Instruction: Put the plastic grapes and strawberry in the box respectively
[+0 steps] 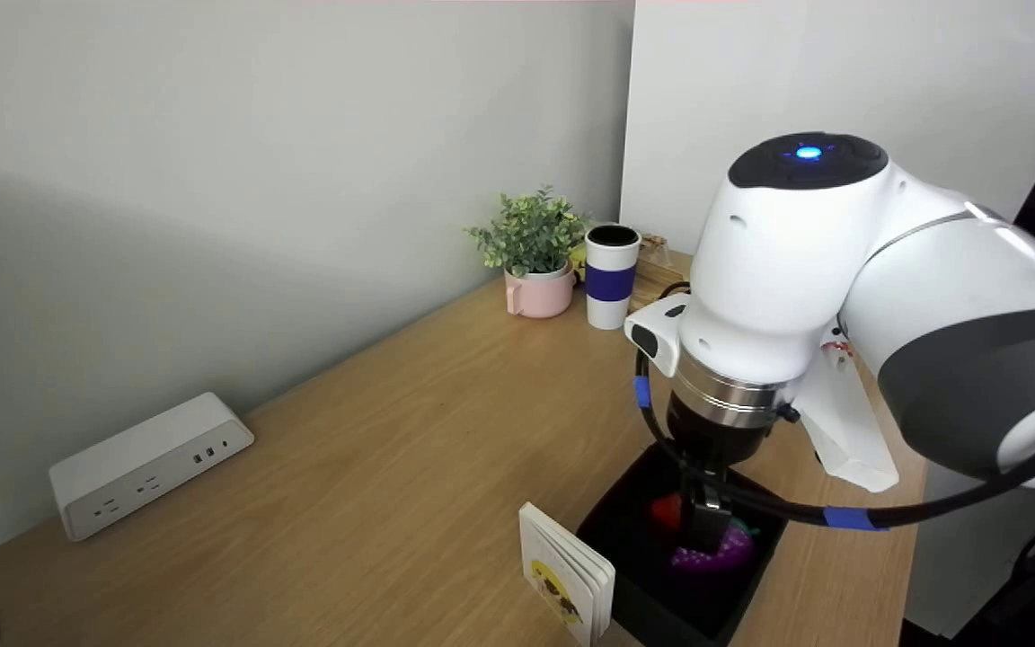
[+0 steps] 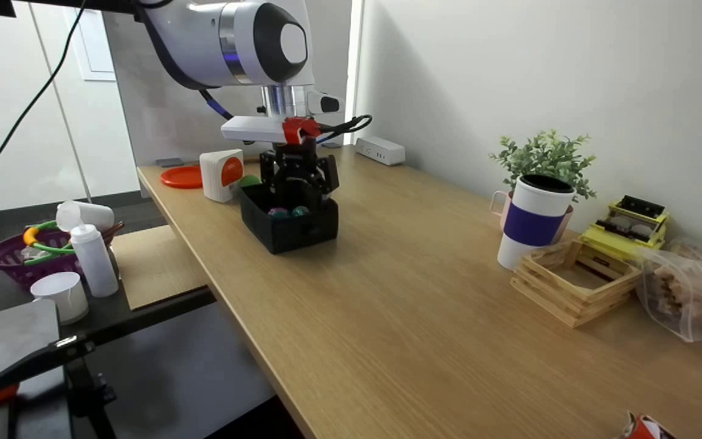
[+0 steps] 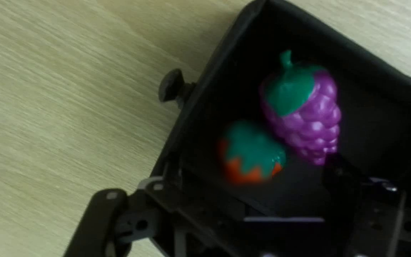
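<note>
Purple bumpy plastic grapes (image 3: 307,116) and, to left in wrist view, red green-capped plastic strawberry (image 3: 250,153), both inside shallow square black box (image 3: 344,46). Black gripper (image 3: 254,163): jaws spread, pinching nothing. Apparent step: strawberry release; next, presumably, straight lift clear of box.

The grapes (image 3: 312,121) look glossy plastic, the box (image 2: 303,230) matt, the tabletop (image 2: 400,292) wood-grained.

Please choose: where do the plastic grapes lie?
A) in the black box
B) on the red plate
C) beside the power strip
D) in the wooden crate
A, because the wrist view shows the grapes inside the black box, beside the strawberry.
</note>
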